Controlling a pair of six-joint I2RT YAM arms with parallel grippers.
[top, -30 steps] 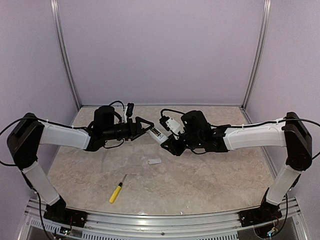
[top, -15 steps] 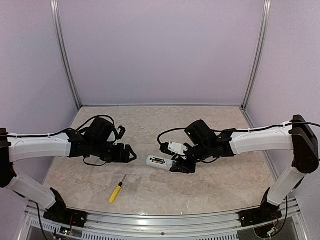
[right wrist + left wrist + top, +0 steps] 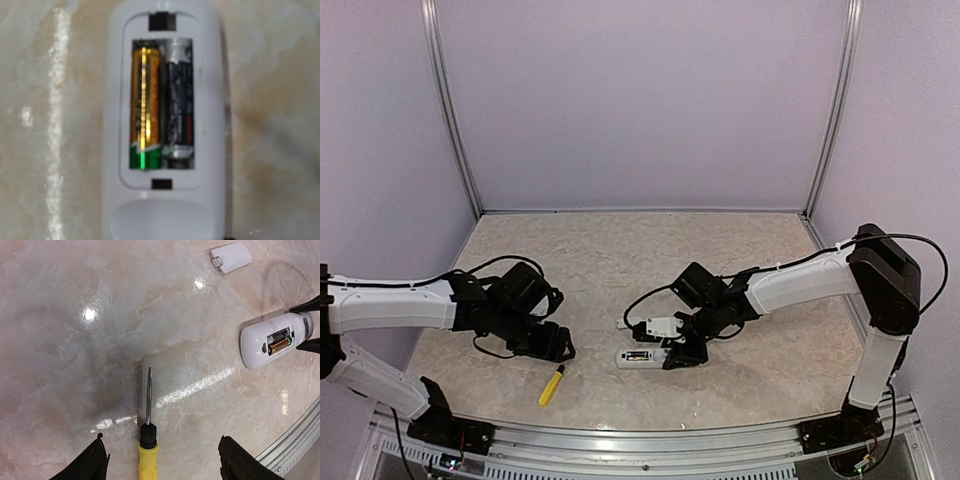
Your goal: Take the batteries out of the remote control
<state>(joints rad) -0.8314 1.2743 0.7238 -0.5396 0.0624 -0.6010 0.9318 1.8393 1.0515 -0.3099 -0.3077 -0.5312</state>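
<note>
Two batteries (image 3: 145, 115) sit side by side in the open bay of the remote control (image 3: 165, 210): one glossy brass-gold with a green end, one dark and scuffed. The dark one reads in both my wrist views. The remote is smooth white plastic with rounded ends, flat on the marbled desk (image 3: 620, 260). My right tool (image 3: 677, 355) pinches its far end. My left tool (image 3: 164, 457) gapes wide over the yellow-handled screwdriver (image 3: 148, 462). The small white cover (image 3: 231, 257) shows clearest from the left wrist.

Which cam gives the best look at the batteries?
Right wrist: the gold battery and dark battery lie side by side in the open compartment of the remote, filling the frame. Left wrist catches only a small glimpse of both near its right edge. Top view shows the remote, batteries too small to make out.
</note>
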